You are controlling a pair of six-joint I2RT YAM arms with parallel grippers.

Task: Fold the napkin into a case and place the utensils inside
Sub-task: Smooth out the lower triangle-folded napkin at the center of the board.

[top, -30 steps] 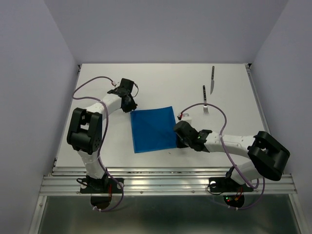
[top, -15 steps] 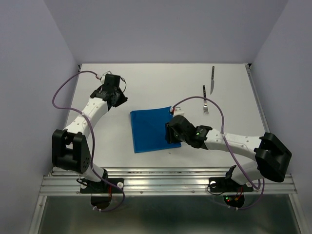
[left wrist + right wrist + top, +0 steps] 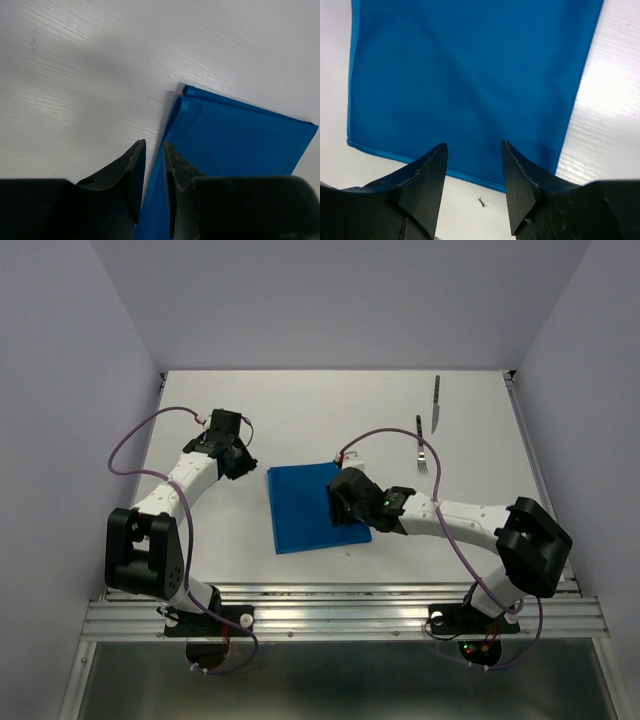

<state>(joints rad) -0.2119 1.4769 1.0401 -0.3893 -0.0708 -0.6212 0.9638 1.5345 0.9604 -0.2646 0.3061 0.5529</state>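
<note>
White table (image 3: 330, 410): near-square napkin (image 3: 315, 505) flat; fork (image 3: 421, 445), knife (image 3: 436, 403) lie near-to-far; left fingers (image 3: 132, 175) barely apart; right fingers (image 3: 427, 170) wide apart.

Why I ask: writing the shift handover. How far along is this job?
Done: the napkin lies flat, folded; doubled layers show at its corner. In hand: nothing; the right gripper hovers open over its right side, the left gripper, fingers narrowly parted, beside its far-left corner. Left: further folds, then tucking in the fork and knife, lying untouched far right.
</note>
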